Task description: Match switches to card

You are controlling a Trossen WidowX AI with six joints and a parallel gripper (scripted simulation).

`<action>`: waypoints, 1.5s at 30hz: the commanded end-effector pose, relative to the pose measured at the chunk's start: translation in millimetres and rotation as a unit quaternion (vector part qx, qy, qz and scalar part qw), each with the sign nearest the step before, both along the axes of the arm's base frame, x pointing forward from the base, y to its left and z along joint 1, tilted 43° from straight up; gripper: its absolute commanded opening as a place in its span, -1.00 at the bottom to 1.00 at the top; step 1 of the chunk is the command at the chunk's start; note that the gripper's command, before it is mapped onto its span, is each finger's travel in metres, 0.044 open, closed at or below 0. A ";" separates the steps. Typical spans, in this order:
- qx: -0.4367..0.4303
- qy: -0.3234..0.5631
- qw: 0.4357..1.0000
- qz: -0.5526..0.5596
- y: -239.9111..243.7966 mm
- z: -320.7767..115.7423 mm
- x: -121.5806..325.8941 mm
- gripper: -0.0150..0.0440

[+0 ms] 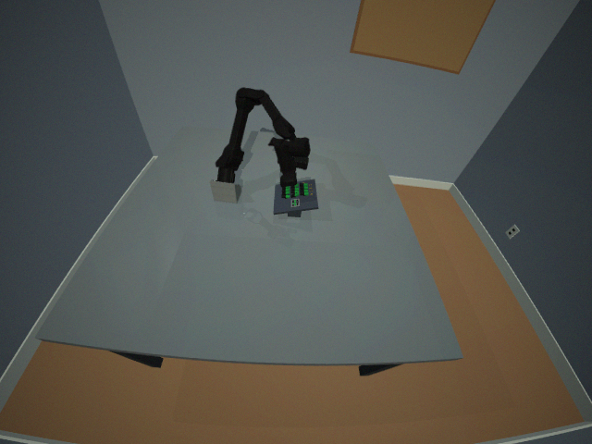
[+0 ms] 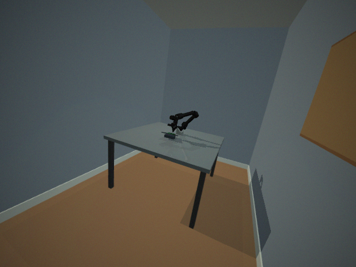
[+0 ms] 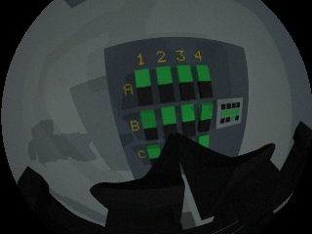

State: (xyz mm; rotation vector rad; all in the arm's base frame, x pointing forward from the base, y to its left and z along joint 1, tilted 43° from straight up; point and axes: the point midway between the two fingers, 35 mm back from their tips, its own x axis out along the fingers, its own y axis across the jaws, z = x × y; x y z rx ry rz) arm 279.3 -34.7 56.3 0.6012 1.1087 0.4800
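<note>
The switch panel (image 1: 311,202) (image 3: 225,58) is dark, with rows A, B and C and columns 1 to 4. In the wrist view, row A's dark halves look large, A1 (image 3: 143,88) among them; row B's green halves look larger than its dark ones, as on B1 (image 3: 148,119). Row C is partly hidden; the green of C1 (image 3: 153,151) and C4 (image 3: 204,141) shows. The card (image 1: 295,203) (image 3: 229,113) shows a dark far row, a green middle row, and a near row dark except green third. My gripper (image 3: 175,138) (image 2: 173,131) is shut and empty, over row C's middle; contact cannot be told.
The panel sits on a dark base (image 1: 294,214) (image 2: 169,136) on the grey table (image 1: 287,296) (image 2: 143,141). The arm's pale base block (image 1: 224,191) stands beside the panel. The card lies close to the right of column 4 in the wrist view.
</note>
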 end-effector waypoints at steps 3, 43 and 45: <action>0.005 0.005 1.000 -0.001 7.5 -7.4 0.1 -0.49; 0.005 0.005 1.000 -0.001 11.0 -11.0 1.9 -0.49; 0.005 0.005 1.000 -0.001 11.1 -11.1 2.0 -0.49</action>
